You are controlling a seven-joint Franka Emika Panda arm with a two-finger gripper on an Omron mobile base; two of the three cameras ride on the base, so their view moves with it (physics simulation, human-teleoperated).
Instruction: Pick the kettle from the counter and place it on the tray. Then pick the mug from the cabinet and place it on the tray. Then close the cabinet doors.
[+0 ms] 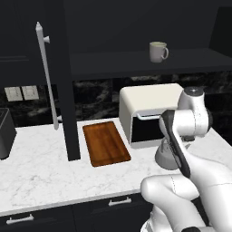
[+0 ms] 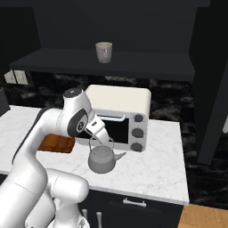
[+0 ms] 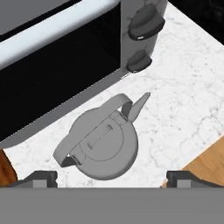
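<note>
Kitchen counter [image 1: 41, 158], white marble-look, beneath a dark wall cabinet [image 1: 136, 63] standing open.
Item: kettle [image 2: 102, 159], grey, upright on the counter just in front of the cream toaster oven [image 2: 120, 111]; not lifted. The hand view looks straight down on it, arched handle across the lid.
Item: tray [image 1: 105, 142], reddish-brown wood, on the counter beside the oven; nothing on it.
Item: mug [image 1: 158, 51], pale, on the cabinet shelf.
Item: cabinet door [image 1: 54, 77], left one swung open, long silver bar handle showing.
Gripper [image 3: 112, 177]: jaws spread wide, nothing held, poised above the kettle with a fingertip to either side.
Status, as judged: nothing completed; kettle pick in approach. Outstanding: kettle to tray, mug to tray, doors shut
</note>
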